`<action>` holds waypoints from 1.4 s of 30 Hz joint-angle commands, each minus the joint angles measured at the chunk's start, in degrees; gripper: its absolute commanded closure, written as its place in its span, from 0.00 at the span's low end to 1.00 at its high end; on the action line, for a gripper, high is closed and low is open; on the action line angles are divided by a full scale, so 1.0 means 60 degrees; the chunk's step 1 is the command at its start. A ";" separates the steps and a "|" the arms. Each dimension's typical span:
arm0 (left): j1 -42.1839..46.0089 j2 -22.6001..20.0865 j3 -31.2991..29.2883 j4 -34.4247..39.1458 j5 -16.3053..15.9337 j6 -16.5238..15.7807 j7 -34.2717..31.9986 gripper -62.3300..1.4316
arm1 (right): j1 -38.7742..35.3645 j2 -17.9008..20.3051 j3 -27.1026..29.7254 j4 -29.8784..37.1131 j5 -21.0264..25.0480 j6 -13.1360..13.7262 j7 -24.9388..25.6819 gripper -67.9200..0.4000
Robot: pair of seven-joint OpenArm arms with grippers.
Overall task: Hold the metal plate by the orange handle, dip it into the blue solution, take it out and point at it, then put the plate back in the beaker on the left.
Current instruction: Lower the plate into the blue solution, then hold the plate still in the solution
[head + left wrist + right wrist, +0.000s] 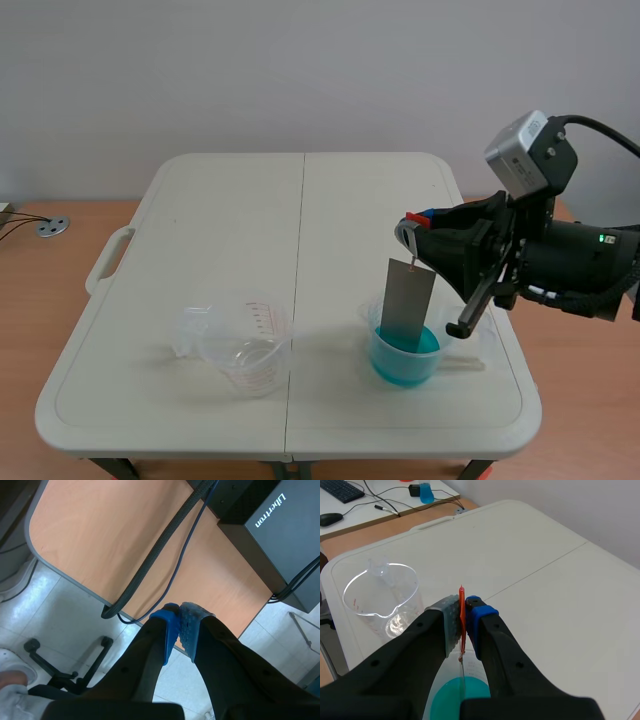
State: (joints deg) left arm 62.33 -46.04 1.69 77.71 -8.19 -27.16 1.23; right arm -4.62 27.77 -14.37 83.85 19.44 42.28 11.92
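Pinching orange handle (462,611) with right jaws, left jaws pressed together; risking loose plate (410,305) swinging, tipping cup (404,360) at 5 o'clock

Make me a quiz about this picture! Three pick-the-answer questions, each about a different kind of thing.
1. Where is the metal plate's lower end?
A) on a chair
B) in a bowl
C) in the blue-liquid beaker

2. How many beakers stand on the table?
A) two
B) one
C) four

3. The right fingers are:
A) wide open
B) shut on the orange handle
C) shut on nothing

Answers: 1 C, the plate hangs down into it. 2 A, the blue one and the clear beaker. 3 B, the handle is pinched between them.
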 commanded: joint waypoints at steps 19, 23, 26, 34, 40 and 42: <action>0.0000 0.0047 -0.0040 0.0080 -0.0051 -0.0098 -0.0040 0.93 | 0.0164 -0.0087 0.0051 0.0040 -0.0470 0.0073 0.0189 0.98; -0.0186 0.0047 -0.0040 0.0015 -0.0051 -0.0098 -0.0018 0.93 | 0.0164 -0.0087 0.0051 0.0040 -0.0466 0.0073 0.0189 0.98; -0.0237 0.0047 -0.0044 -0.0033 -0.0051 -0.0098 -0.0018 0.93 | 0.0164 -0.0087 0.0051 0.0040 -0.0466 0.0073 0.0189 0.98; -0.0233 0.0051 -0.0044 -0.0033 -0.0047 -0.0098 -0.0015 0.93 | 0.0164 -0.0087 0.0051 0.0040 -0.0466 0.0073 0.0189 0.98; -0.0233 0.0051 -0.0044 -0.0033 -0.0004 -0.0095 0.0047 0.93 | 0.0164 -0.0087 0.0051 0.0040 -0.0466 0.0073 0.0193 0.98; -0.0233 0.0051 -0.0044 -0.0033 -0.0004 -0.0095 0.0047 0.93 | 0.0164 -0.0087 0.0051 0.0040 -0.0466 0.0073 0.0193 0.98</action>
State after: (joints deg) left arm 60.31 -46.02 1.69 77.23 -8.08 -27.20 1.87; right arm -4.34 26.98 -14.37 83.83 16.45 42.26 12.99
